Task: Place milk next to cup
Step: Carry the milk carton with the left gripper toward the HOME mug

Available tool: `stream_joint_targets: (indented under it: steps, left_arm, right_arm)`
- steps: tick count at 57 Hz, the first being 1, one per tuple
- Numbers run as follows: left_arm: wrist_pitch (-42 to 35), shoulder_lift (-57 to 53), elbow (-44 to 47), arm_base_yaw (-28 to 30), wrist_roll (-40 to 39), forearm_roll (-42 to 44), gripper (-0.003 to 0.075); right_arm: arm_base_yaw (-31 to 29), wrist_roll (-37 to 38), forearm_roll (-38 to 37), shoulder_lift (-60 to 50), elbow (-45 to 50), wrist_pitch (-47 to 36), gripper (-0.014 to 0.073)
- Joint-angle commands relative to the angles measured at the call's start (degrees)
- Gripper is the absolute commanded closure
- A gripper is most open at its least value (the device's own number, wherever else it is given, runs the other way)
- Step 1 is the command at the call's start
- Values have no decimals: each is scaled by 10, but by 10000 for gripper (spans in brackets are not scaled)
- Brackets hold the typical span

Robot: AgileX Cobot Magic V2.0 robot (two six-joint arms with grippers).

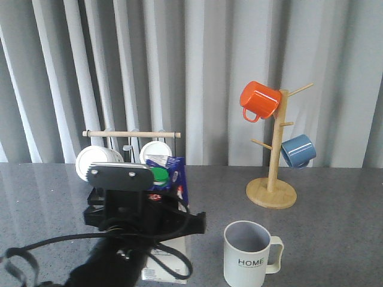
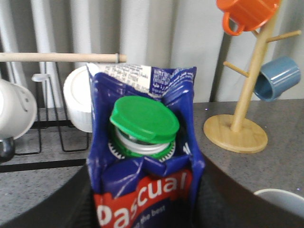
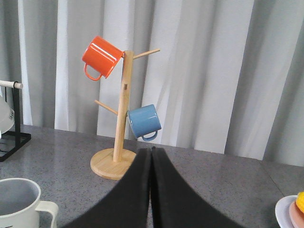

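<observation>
The milk point(image 1: 172, 174) is a blue-and-white carton with a green cap and a red "Pascual" banner. It stands upright left of centre, tight between the fingers of my left gripper point(image 1: 157, 220). The left wrist view shows its top point(image 2: 142, 185) filling the gap of the left gripper point(image 2: 145, 216). I cannot tell whether its base touches the table. The cup point(image 1: 248, 254), pale, smooth and lettered "HOME", stands to the right of the carton with a small gap; it also shows in the right wrist view point(image 3: 16, 204). My right gripper point(image 3: 151, 151) is shut and empty, apart from both.
A wooden mug tree point(image 1: 272, 179) with an orange mug point(image 1: 260, 100) and a blue mug point(image 1: 298, 150) stands at the back right. A black rack point(image 1: 96, 197) with a wooden bar and white mugs point(image 1: 93, 160) stands behind the carton. A plate edge point(image 3: 289, 209) shows in the right wrist view.
</observation>
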Motion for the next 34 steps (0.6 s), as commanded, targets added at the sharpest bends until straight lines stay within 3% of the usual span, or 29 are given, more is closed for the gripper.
stream_joint_targets:
  steps: [1, 15, 34]
  left_arm:
    - [-59, 11, -50, -22, 8, -2, 624]
    - [-96, 71, -107, -40, 23, -40, 624]
    - [-111, 91, -107, -45, 23, -69, 624]
  right_arm:
    - [0, -2, -3, 1, -20, -37, 603]
    - [0, -2, -3, 1, -20, -37, 603]
    - [0, -2, -3, 1, -20, -37, 603]
